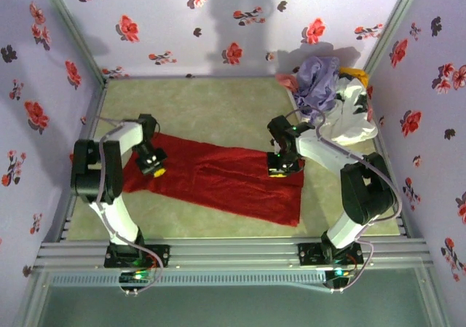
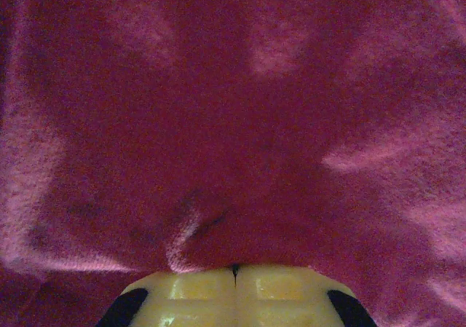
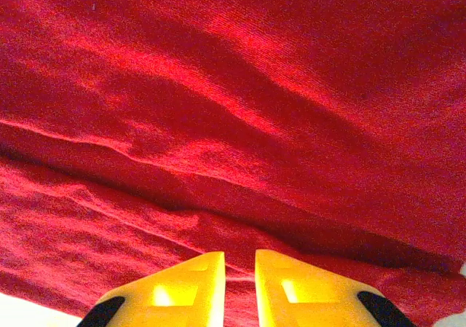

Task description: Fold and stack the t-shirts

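Left pincer (image 2: 234,270) is clenched on a pucker of red shirt (image 1: 218,183), which is spread flat on table (image 1: 211,105), centre-near. Right pincer (image 3: 239,258) is set at the shirt's far right edge, jaws narrowly apart over a fold ridge; no grip is seen there yet. Judged step: both ends pinched for a fold. Right closure should be finished before lifting, and both ends raised evenly. Purple shirt (image 1: 318,79) is heaped by basket (image 1: 349,119), far right corner.
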Available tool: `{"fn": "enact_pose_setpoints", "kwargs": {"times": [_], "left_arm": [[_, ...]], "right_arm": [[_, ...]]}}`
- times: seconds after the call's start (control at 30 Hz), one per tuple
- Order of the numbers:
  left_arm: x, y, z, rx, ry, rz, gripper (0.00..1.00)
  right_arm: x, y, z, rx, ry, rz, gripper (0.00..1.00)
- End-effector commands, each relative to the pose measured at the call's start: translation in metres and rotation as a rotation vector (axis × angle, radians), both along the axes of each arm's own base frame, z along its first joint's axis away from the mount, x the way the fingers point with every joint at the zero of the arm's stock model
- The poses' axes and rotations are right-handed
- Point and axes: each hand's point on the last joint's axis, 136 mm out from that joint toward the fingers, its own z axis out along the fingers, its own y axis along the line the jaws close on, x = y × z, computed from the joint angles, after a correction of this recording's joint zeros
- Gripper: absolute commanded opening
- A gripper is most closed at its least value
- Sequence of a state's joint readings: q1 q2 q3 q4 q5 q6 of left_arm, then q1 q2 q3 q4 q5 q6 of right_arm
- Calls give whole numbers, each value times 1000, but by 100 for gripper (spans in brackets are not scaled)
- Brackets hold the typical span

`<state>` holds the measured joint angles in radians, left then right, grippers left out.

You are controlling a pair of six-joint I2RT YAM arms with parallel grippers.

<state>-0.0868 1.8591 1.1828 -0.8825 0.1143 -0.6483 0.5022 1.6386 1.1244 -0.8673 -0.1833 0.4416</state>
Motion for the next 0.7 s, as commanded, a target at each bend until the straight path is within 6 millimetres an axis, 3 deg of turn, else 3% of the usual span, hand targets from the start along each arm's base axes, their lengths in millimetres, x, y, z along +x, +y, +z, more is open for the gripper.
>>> {"fn": "enact_pose_setpoints", "kwargs": {"times": [0.0, 0.17, 0.3, 0.37, 0.5, 0.67], "left_arm": [[37, 10, -22, 10, -42, -34, 0], [105, 21, -23, 10, -29, -101, 0], [159, -3, -18, -82, -79, -175, 0], [176, -17, 2, -87, -140, -217, 0], [198, -39, 66, -47, -360, -282, 0], [192, -45, 122, -89, -497, -220, 0]], "right_arm": [[0, -5, 18, -9, -31, 0, 20], [-3, -7, 23, -8, -33, 0, 21], [-1, -1, 18, 9, -15, -5, 20], [0, 5, 16, 31, -5, -13, 20], [-2, 18, 8, 71, 22, -13, 20], [-14, 40, -6, 126, 76, 1, 19]]}}
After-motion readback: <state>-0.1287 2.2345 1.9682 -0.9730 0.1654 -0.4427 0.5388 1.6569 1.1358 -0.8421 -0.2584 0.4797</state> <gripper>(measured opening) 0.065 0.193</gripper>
